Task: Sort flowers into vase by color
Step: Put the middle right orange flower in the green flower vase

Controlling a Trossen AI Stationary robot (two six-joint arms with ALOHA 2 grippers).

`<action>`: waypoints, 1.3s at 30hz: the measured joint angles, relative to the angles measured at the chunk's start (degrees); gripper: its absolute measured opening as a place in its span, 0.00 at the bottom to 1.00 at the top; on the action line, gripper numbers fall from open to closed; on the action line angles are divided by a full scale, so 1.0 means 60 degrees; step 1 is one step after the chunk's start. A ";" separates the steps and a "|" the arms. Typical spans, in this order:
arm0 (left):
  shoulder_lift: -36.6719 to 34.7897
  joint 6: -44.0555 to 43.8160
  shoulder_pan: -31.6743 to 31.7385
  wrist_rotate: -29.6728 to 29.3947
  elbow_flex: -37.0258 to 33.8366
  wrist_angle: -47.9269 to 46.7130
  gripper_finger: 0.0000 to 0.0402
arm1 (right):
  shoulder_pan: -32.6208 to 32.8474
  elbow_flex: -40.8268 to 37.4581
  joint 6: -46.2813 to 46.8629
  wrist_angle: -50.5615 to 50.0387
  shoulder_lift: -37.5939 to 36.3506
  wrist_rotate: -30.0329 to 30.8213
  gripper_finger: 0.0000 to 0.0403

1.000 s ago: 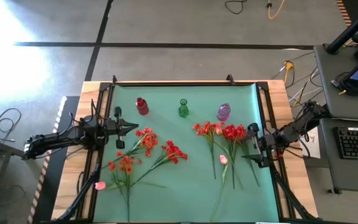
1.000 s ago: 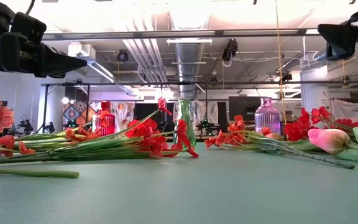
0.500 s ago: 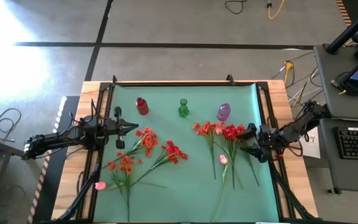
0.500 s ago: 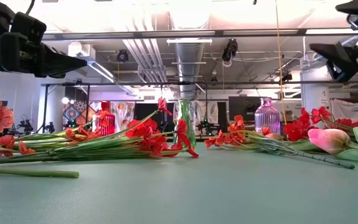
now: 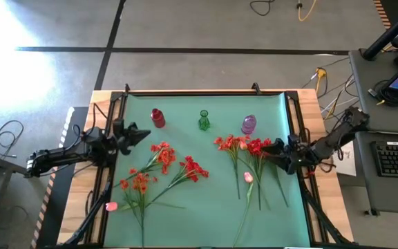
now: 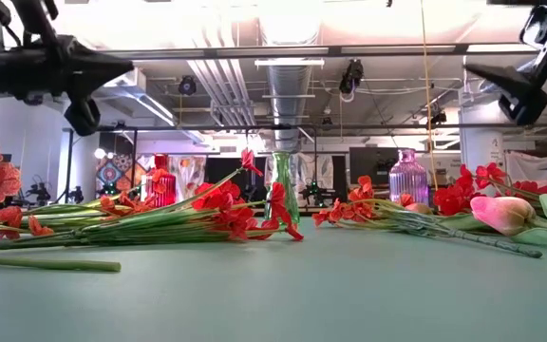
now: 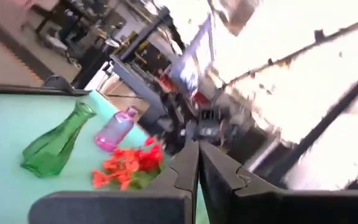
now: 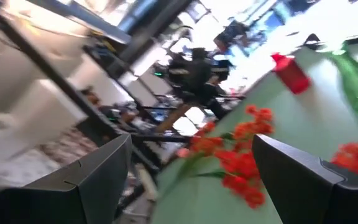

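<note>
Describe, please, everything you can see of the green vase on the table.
The green vase is small, of clear green glass by its look, with a wide base narrowing to a slim neck and a flared mouth. It stands upright on the green mat near the far edge, the middle one of three, between the red vase and the purple vase. No flower stands in it, and neither gripper touches it. In the low view red blossoms lie in front of it.

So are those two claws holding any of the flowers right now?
No, nothing is held. The left gripper is shut and empty above the mat, and the right gripper is open near the red flowers, not gripping them.
</note>
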 joint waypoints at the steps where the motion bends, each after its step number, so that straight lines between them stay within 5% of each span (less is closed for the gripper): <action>1: 0.0004 -0.0022 0.0000 -0.0191 -0.0001 0.0097 0.00 | 0.0000 0.0122 0.0098 -0.0001 0.0345 0.0157 0.81; 8: 0.0155 0.0412 -0.0025 -0.0463 0.0001 0.0066 0.00 | -0.0033 0.1673 0.0484 -0.0668 0.2888 0.1102 0.81; 19: 0.1269 0.0002 -0.0549 -0.0215 0.0001 0.0755 0.00 | -0.0732 0.5098 0.5060 -0.7189 0.5515 0.0848 0.81; 29: 0.2559 -0.0498 -0.0640 -0.0229 0.0001 0.1167 0.00 | -0.1752 0.6750 0.6248 -0.8518 0.7522 -0.1377 0.81; 39: 0.4198 0.0637 -0.0958 -0.0061 0.0005 0.3839 0.00 | -0.3378 0.7284 0.6051 -0.9014 0.8803 -0.3940 0.81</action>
